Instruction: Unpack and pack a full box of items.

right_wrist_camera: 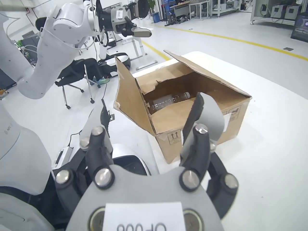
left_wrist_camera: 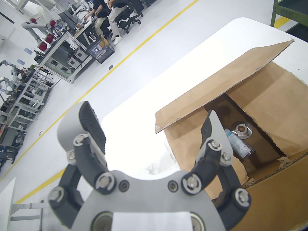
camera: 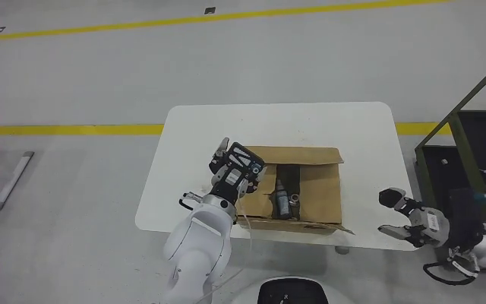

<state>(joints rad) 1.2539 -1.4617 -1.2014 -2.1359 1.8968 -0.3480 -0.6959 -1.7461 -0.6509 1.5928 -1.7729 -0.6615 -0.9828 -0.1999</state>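
Unpack phase, barely started by my read: box (camera: 319,182) sits mid-table (camera: 304,121), flaps only half open, contents inside, nothing laid out on the table. Left gripper (camera: 237,158) hovers over the box's left end, fingers spread, holding nothing. Right gripper (camera: 389,213) hangs off the table's right edge, well apart from the box, also spread and empty. Next move likely falls to the right arm: go to the box and open the flaps around the dark slot. The slot looks narrow, so it probably needs a flap pushed back first or a tight vertical entry, and the bottle lies on its side, so the pinch should go across its body. View differences: the left wrist view looks into the slot and picks up a round metal flange (left_wrist_camera: 241,129) just beside the bottle (left_wrist_camera: 237,143), which the right wrist view can't see. The right wrist view shows the box from the side: one flap standing up, torn cardboard edges, clear bottle (right_wrist_camera: 168,100) flat on the floor, left gripper (right_wrist_camera: 137,28) high above the box.
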